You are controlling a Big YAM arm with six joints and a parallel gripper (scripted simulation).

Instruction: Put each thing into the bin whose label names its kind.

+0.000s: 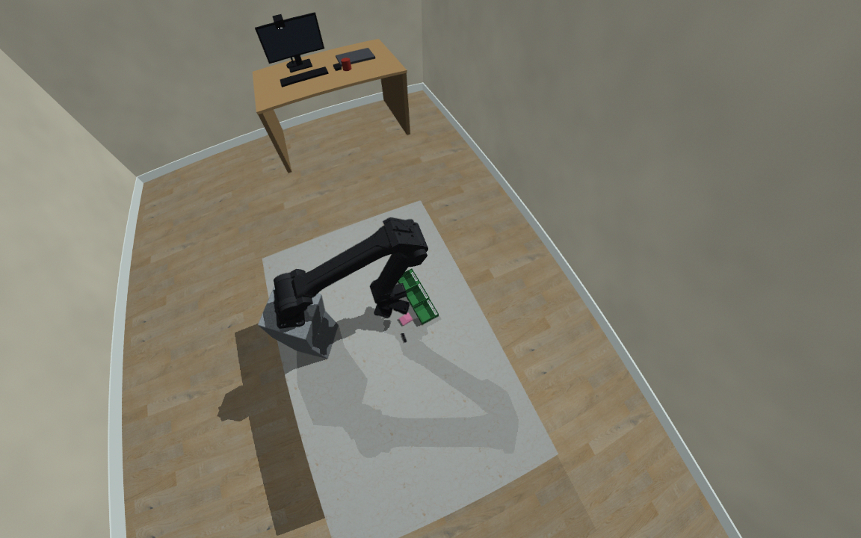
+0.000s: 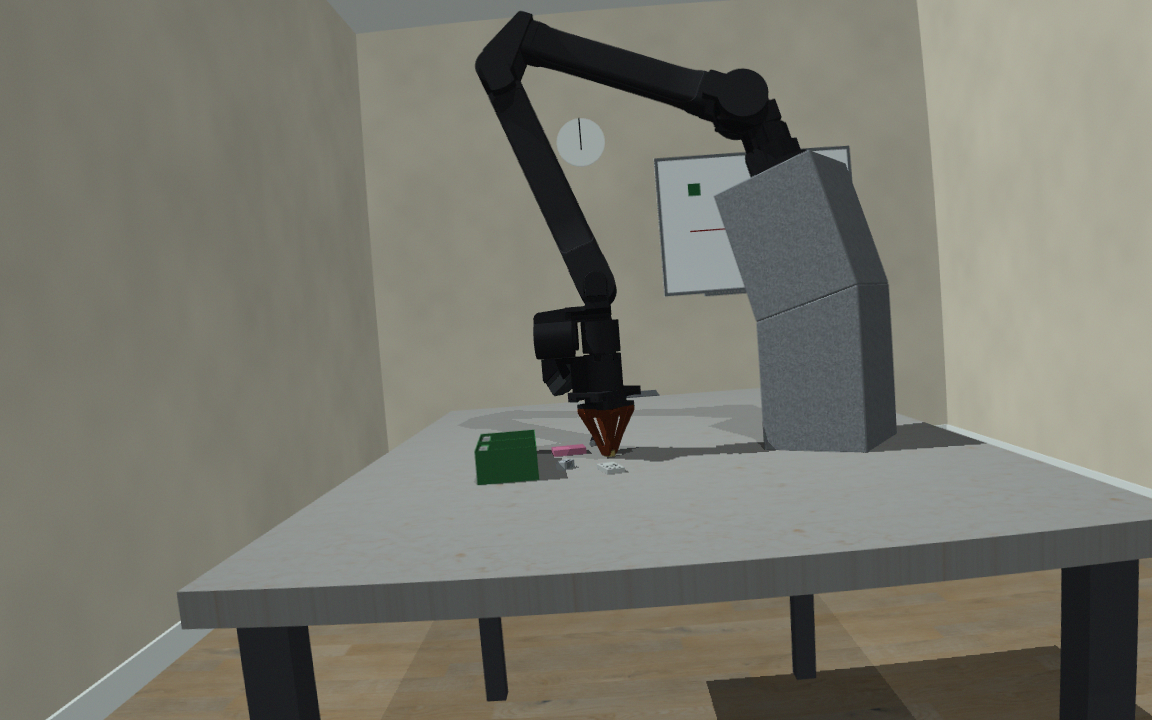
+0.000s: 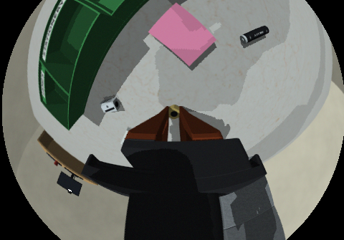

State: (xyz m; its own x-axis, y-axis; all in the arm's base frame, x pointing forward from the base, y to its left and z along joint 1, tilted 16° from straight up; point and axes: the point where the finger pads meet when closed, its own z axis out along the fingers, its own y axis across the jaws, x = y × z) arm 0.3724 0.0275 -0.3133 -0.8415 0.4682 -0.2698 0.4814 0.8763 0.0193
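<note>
The jaws are pinching one small brass-coloured round part (image 3: 175, 113) at their tips, low on the speckled grey tabletop (image 3: 268, 97). In the wrist view, one flat pink rectangular block (image 3: 182, 35) lies at 12 o'clock, one black cylindrical battery (image 3: 254, 35) at 1 o'clock, one small white-and-dark boxy piece (image 3: 109, 105) at 9 o'clock. One green bin row (image 3: 82, 30) of three compartments curves at 10 o'clock.

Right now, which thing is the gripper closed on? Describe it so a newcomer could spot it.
Start at the row of green bins on the table, then go past the flat pink block to the gripper, down at the tabletop. Pinched at its brown fingertips is a tiny brass-coloured piece. Its neighbours differ: a black battery and a small white part, both loose on the table.
</note>
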